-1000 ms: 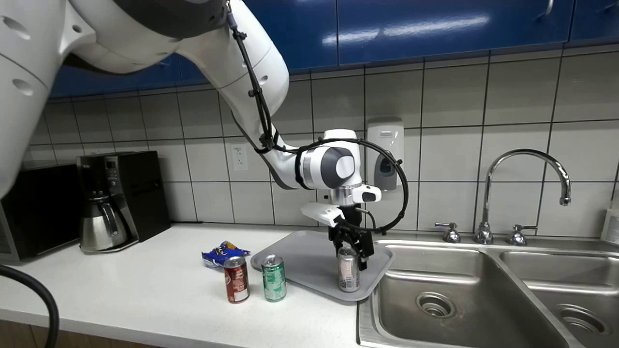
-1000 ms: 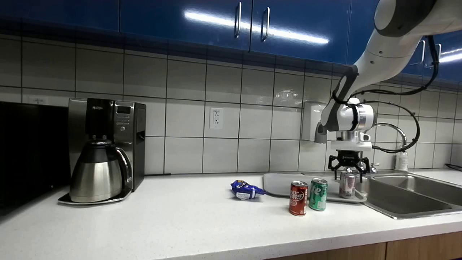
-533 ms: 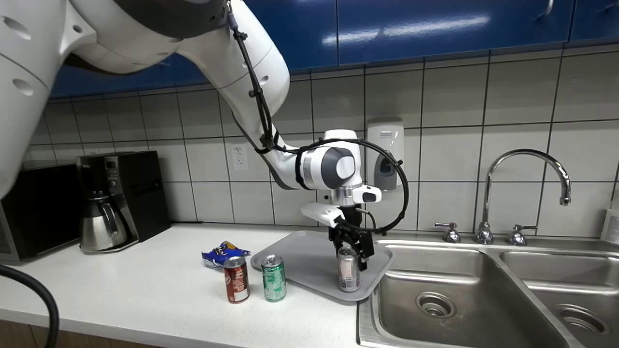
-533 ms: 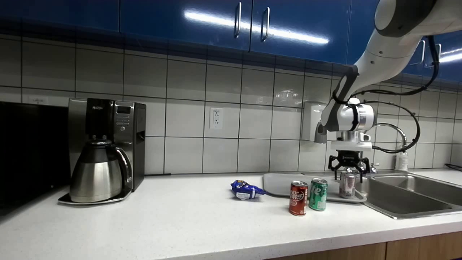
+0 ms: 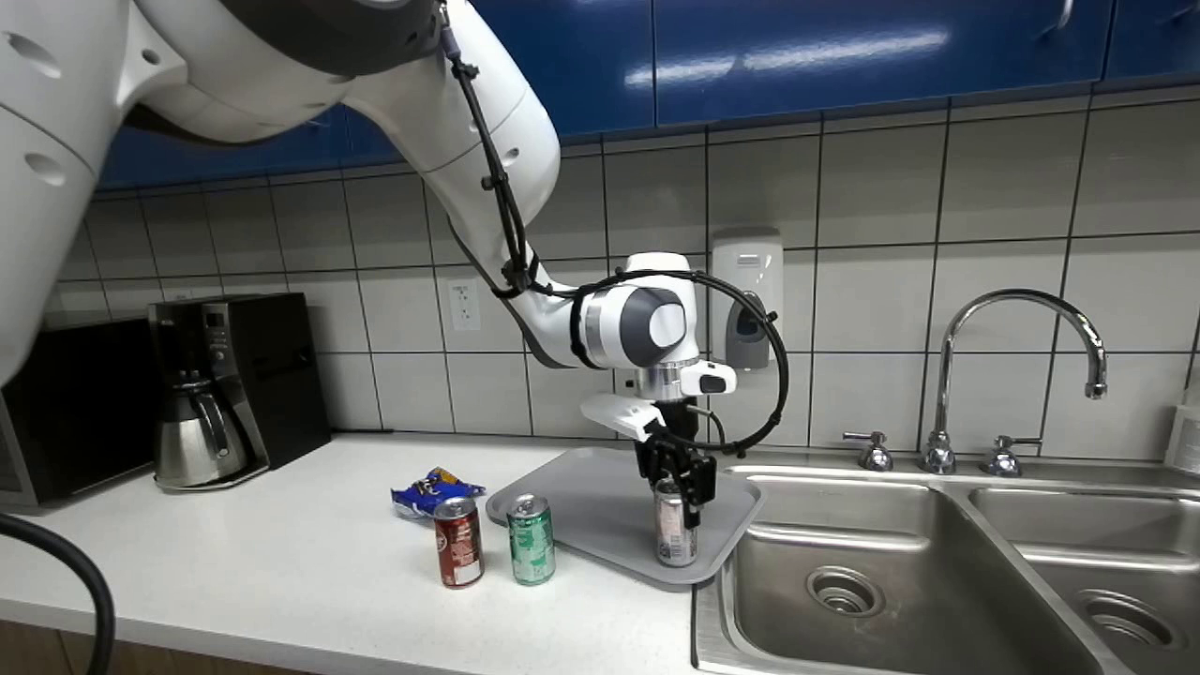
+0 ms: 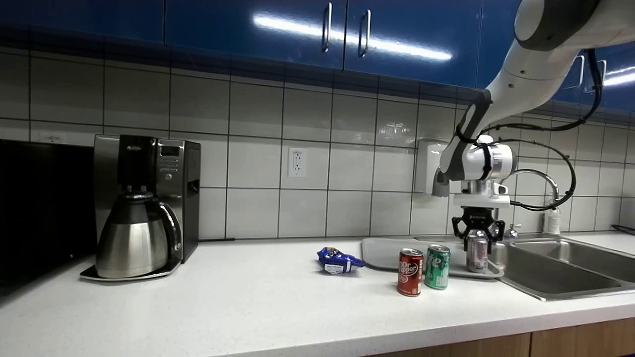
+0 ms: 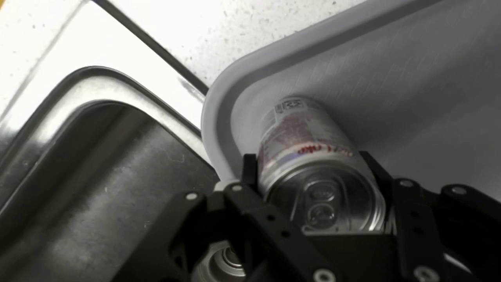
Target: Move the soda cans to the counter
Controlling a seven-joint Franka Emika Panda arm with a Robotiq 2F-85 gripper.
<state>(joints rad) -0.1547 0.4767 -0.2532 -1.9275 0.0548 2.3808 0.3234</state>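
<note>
As it stands upright | silver can (image 7: 315, 160) | red lettering

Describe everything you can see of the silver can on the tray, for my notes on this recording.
The silver can looks like metal, with pinkish-red printing round its side, including red lettering that seems to read Coke. Its shiny lid carries a pull tab; whether it has been opened is not clear. It stands upright on the gray tray, near the corner beside the sink. The gripper straddles its upper part, the jaws apparently against both sides.
</note>
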